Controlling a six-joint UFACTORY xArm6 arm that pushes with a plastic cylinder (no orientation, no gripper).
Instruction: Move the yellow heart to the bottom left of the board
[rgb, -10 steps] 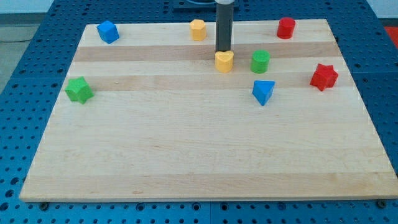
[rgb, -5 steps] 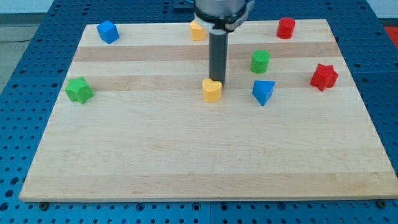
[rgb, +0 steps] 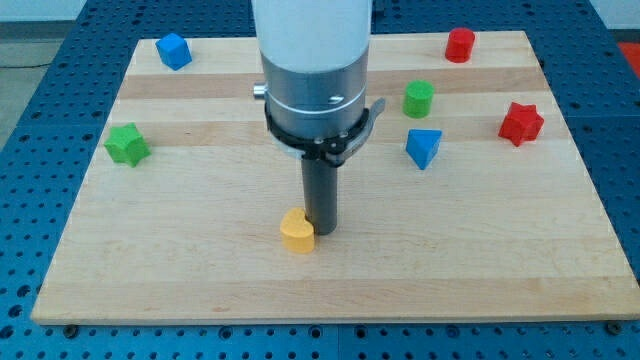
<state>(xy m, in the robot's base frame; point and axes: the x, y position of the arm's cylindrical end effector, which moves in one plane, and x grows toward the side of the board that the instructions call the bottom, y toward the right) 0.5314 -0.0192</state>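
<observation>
1. Table (rgb: 200, 270): a light wooden board resting on a blue perforated base (rgb: 30, 120).
2. Green block (rgb: 126, 144): star-like shape, close to the table's left edge, about mid-height.
3. Blue block (rgb: 173, 50): faceted shape, near the table's top-left corner.
4. Yellow heart (rgb: 296, 231): lies in the lower half of the table, somewhat left of centre, nearer the bottom edge than the top. It is well apart from the bottom-left corner and from every other block.
5. Arm (rgb: 314, 70): a white and grey cylindrical body comes in from the view's top and hides the middle of the table's top edge. A dark rod runs straight down from it.
6. My tip (rgb: 322, 231): on the table surface, just beside the heart on its right, apparently touching it. The tool is a plain rod with no jaws, so it neither spreads nor pinches anything.
7. Green cylinder (rgb: 418, 98): upright, right of the arm, in the upper half of the table.
8. Blue wedge (rgb: 423, 147): just below the green cylinder, near it but not touching.
9. Red cylinder (rgb: 460, 44): close to the top edge, towards the top-right corner.
10. Red star (rgb: 521, 123): near the right edge, in the upper half, well apart from the blue wedge.
</observation>
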